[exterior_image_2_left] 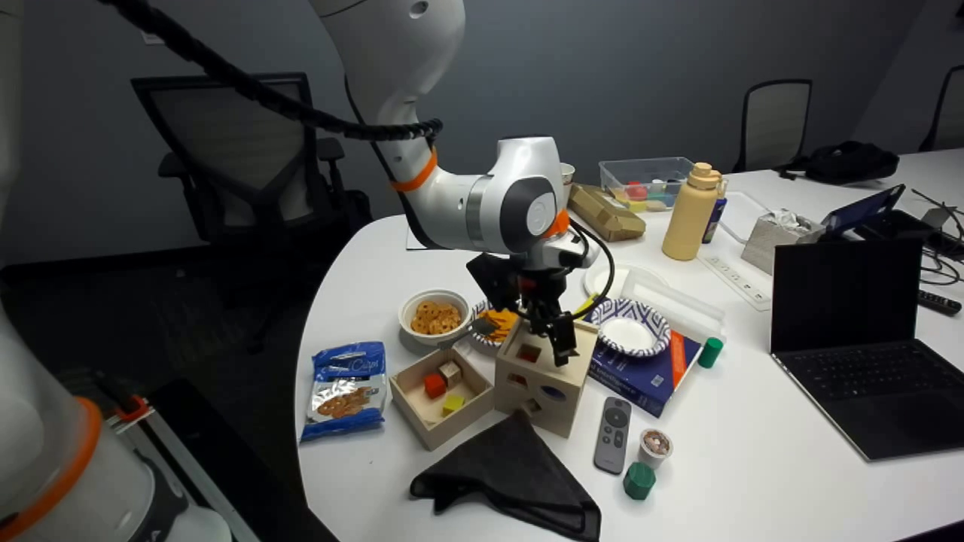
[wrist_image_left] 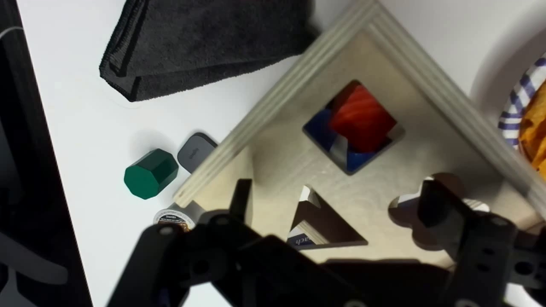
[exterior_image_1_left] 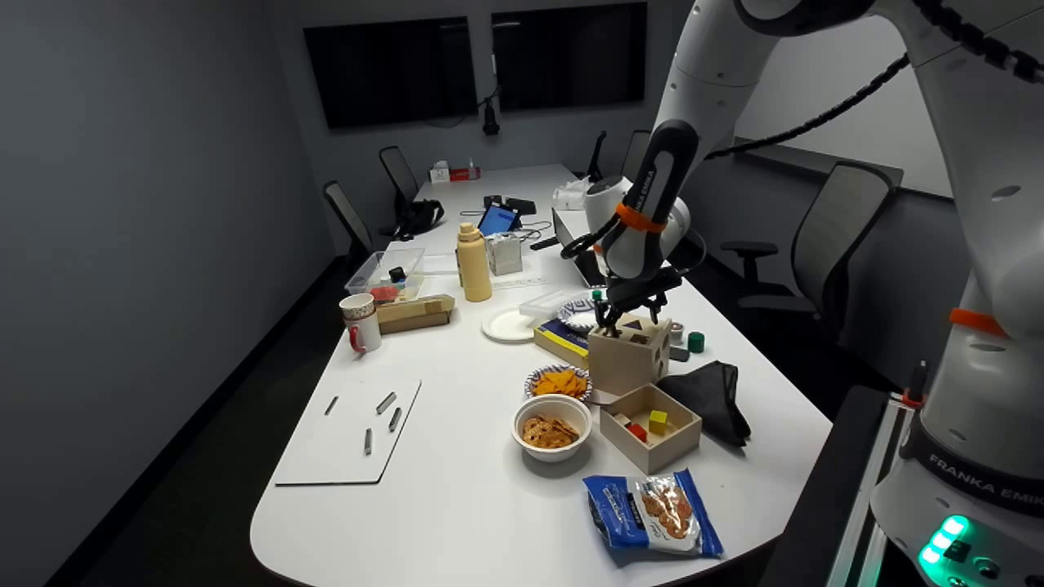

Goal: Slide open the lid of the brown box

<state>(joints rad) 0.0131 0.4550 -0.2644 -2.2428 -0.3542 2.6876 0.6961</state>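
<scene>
wooden tray [exterior_image_2_left: 461, 420] holds three blocks [exterior_image_2_left: 434, 385]; lid [wrist_image_left: 362, 194] of the brown box [exterior_image_1_left: 620, 367] lies beneath the gripper [wrist_image_left: 336, 194], toward twelve o'clock in wrist view, fingers [wrist_image_left: 241, 198] spread wide, empty.

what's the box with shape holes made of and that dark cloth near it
The box looks like smooth, matte pale wood, possibly plywood: the wrist view shows parallel lines along its edges. The dark cloth seems matte fabric, perhaps microfiber, given its fuzzy surface.
</scene>
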